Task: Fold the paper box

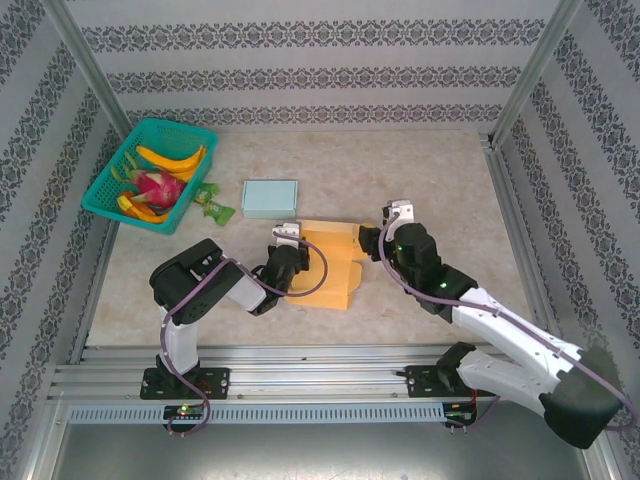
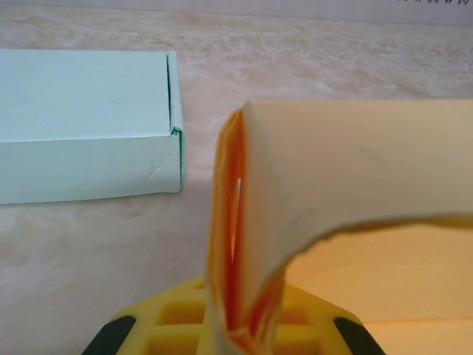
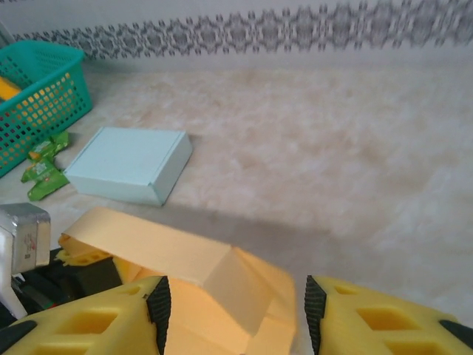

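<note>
The orange paper box (image 1: 328, 262) lies partly folded at the table's middle. My left gripper (image 1: 296, 243) stands at its left edge, shut on an upright side flap. In the left wrist view that doubled flap (image 2: 355, 163) rises from between the yellow fingers (image 2: 166, 325) and curls over to the right. My right gripper (image 1: 366, 243) is at the box's right end. In the right wrist view its jaws (image 3: 235, 314) are open, and a raised corner of the box (image 3: 222, 277) sits between the black pads (image 3: 158, 309) without touching them.
A light blue closed box (image 1: 270, 198) lies just beyond the orange one. A green packet (image 1: 213, 203) is to its left. At the back left a teal basket (image 1: 104, 190) holds bananas and a dragon fruit. Metal frame rails run along the table's sides.
</note>
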You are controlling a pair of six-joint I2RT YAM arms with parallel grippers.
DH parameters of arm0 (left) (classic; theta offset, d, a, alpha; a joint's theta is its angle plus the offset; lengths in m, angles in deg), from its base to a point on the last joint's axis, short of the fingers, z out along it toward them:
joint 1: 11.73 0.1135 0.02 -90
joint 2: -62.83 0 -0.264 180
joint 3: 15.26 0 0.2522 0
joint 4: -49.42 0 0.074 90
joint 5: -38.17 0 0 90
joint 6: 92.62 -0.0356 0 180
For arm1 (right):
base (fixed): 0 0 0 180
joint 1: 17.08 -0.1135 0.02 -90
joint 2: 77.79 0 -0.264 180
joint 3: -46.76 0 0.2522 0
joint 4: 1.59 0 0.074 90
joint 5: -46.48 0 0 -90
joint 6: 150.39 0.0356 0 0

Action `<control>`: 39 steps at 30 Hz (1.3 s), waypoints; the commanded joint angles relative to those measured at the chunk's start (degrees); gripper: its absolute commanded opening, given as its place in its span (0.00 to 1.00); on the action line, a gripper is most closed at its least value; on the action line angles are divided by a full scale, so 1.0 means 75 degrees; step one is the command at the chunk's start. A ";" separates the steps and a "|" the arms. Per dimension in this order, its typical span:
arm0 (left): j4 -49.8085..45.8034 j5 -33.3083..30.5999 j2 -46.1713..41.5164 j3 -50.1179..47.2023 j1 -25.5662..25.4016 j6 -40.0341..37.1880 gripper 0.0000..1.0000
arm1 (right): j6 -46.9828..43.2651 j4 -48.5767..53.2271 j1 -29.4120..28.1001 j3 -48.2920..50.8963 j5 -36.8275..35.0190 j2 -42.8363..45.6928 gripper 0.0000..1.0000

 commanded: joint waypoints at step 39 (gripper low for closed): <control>-0.0101 -0.0363 0.0379 0.0106 0.0077 0.0252 0.00 | 0.2850 -0.2780 -0.0053 0.0055 0.0377 -0.3822 0.43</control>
